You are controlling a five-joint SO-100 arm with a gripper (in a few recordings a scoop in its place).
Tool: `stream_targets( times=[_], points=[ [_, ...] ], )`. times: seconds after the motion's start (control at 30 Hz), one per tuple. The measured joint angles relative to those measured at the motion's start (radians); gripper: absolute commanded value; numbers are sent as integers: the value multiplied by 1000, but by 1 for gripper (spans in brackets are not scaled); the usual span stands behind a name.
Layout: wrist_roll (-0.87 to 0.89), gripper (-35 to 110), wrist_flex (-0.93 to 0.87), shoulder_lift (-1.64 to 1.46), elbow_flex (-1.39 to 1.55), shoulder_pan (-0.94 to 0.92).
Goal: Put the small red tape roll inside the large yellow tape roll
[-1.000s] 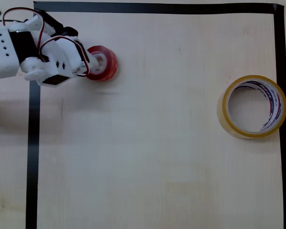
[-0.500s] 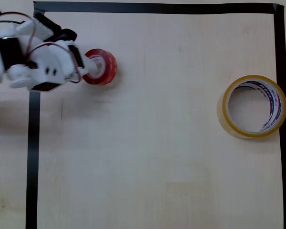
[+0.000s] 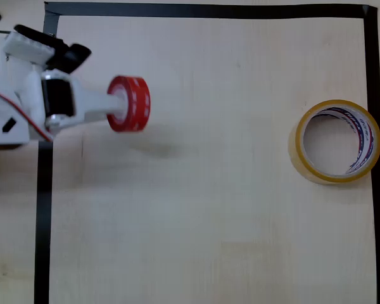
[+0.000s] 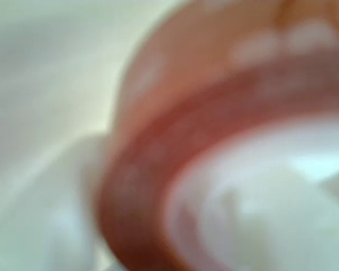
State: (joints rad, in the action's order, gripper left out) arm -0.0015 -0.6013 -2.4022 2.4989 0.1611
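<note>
the small red tape roll [image 3: 129, 104] sat on edge in my pincer [image 3: 121, 105], clamped at the upper left of the desk [image 3: 209, 209] with its shadow below it — in the wrist view i saw it close and blurred [image 4: 214, 141]. the large yellow tape roll [image 3: 336, 142] lay flat well apart at the right, just beside the black border tape [image 3: 375, 95].
</note>
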Motion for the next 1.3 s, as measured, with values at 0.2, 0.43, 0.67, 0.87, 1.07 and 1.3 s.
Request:
stream_targets(
  times=[0.2, 0.43, 0.67, 0.87, 1.07, 1.3],
  points=[
    [0, 0, 95, 98, -72, -52],
    [12, 0, 245, 393, -321, -71],
    [26, 0, 334, 769, -621, -81],
    [28, 0, 377, 911, -807, -87],
    [46, 0, 380, 965, -911, -112],
    [46, 0, 380, 1077, -988, -112]
  ],
)
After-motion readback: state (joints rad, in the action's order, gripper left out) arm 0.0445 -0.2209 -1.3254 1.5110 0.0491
